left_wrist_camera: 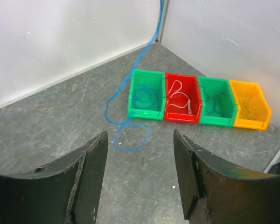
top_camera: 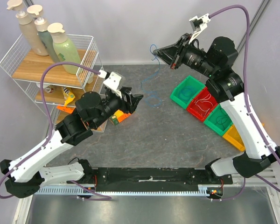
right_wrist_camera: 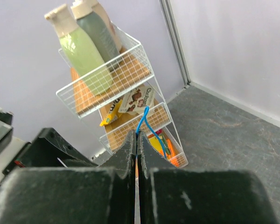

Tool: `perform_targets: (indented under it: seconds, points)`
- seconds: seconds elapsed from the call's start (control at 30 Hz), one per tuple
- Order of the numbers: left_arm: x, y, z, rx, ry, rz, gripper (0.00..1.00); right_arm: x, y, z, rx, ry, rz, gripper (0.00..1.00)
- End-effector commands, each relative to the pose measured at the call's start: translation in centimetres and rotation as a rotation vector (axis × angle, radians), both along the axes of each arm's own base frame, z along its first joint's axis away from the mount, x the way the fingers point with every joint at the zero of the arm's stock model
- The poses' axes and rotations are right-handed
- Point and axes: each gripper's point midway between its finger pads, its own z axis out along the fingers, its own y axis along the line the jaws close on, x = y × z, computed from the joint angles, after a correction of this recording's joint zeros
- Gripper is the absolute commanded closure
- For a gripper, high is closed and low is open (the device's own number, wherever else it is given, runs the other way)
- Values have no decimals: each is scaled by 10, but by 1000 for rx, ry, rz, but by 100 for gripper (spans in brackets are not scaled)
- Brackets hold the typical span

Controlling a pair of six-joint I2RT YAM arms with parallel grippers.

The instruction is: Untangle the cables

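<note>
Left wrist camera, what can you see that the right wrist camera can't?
Only the left wrist view shows the four bins and the blue cable looping on the table. Only the right wrist view shows the wire shelf with bottles and the right gripper shut on the cable. Both show the blue cable and the table.

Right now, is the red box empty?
Not empty. A white cable lies looped inside the red box.

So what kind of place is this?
Probably a robot lab, not a home: the right gripper pinches a blue cable over a grey table, beside a row of colored bins and a wire rack of bottles.
</note>
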Motion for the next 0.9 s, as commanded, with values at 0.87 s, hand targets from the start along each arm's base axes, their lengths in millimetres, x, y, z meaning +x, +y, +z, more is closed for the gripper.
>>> perform_targets:
  seconds: [0.87]
  points:
    - [37, -47, -58, -272, 356, -86, 21, -33, -45, 105, 306, -145, -129, 100]
